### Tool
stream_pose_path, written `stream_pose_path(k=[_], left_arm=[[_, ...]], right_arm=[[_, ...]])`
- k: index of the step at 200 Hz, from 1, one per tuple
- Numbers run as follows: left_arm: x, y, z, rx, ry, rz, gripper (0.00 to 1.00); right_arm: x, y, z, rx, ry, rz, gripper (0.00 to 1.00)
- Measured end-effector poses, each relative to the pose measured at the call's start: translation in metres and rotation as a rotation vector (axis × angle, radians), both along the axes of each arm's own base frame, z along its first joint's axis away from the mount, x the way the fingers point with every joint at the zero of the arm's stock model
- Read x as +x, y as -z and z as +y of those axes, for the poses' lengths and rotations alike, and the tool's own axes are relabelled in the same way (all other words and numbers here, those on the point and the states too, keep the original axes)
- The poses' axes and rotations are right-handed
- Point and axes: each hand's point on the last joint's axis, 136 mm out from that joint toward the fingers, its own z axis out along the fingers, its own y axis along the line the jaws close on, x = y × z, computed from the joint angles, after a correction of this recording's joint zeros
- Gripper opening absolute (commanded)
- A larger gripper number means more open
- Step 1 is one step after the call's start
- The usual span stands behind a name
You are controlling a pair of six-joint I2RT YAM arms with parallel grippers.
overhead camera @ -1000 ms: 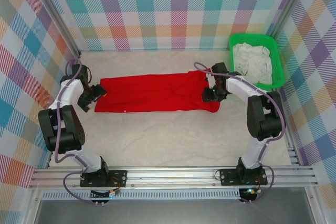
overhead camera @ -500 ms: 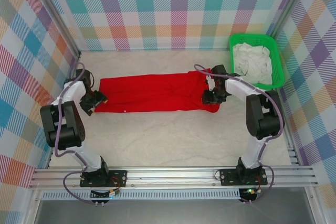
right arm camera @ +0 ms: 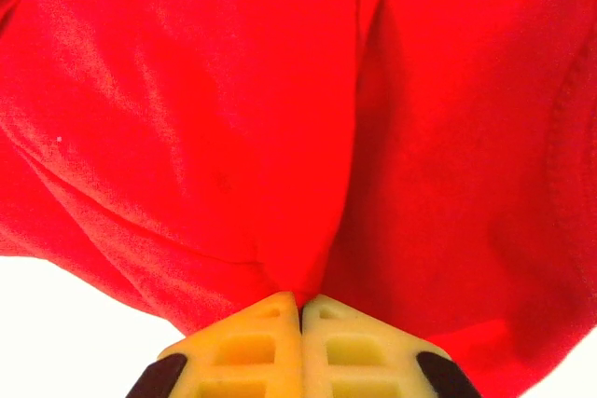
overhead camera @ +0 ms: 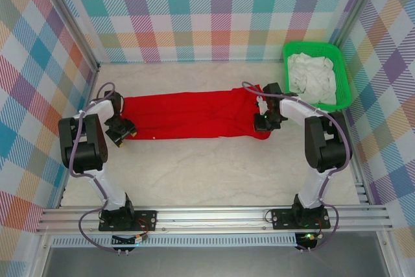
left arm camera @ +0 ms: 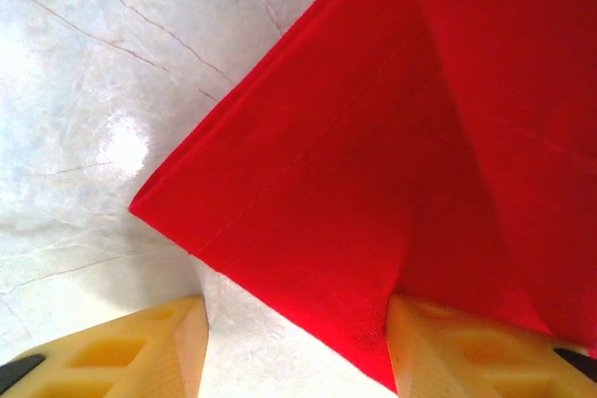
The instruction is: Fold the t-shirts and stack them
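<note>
Count for you: one red t-shirt [overhead camera: 194, 115], one green basket [overhead camera: 316, 48] of white cloth [overhead camera: 311, 76] — your right gripper [right arm camera: 300, 307] pinches the t-shirt's fold, your left gripper [left arm camera: 297, 328] stands apart astride its corner.

The left fingers [left arm camera: 121, 347] apart, the right fingers [right arm camera: 252, 342] tight together on red t-shirt [right arm camera: 187, 90].
</note>
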Motion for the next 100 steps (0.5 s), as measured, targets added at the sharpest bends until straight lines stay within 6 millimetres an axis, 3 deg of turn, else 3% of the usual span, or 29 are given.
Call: stream_pose_path(k=[25,71,100], left_arm=[[0.0,0.0,0.001,0.007,0.001,0.003,0.51],[0.001,0.0,0.002,0.021,0.007,0.006,0.5],[0.001,0.0,-0.001,0.025,0.016,0.011,0.5]], right_arm=[[0.008,-0.007,-0.01,-0.035,-0.007,-0.021,0.0],[0.051,-0.04,-0.022,-0.143,-0.139,-0.186,0.0],[0.07,-0.037,-0.018,-0.166,-0.245,-0.218,0.0]])
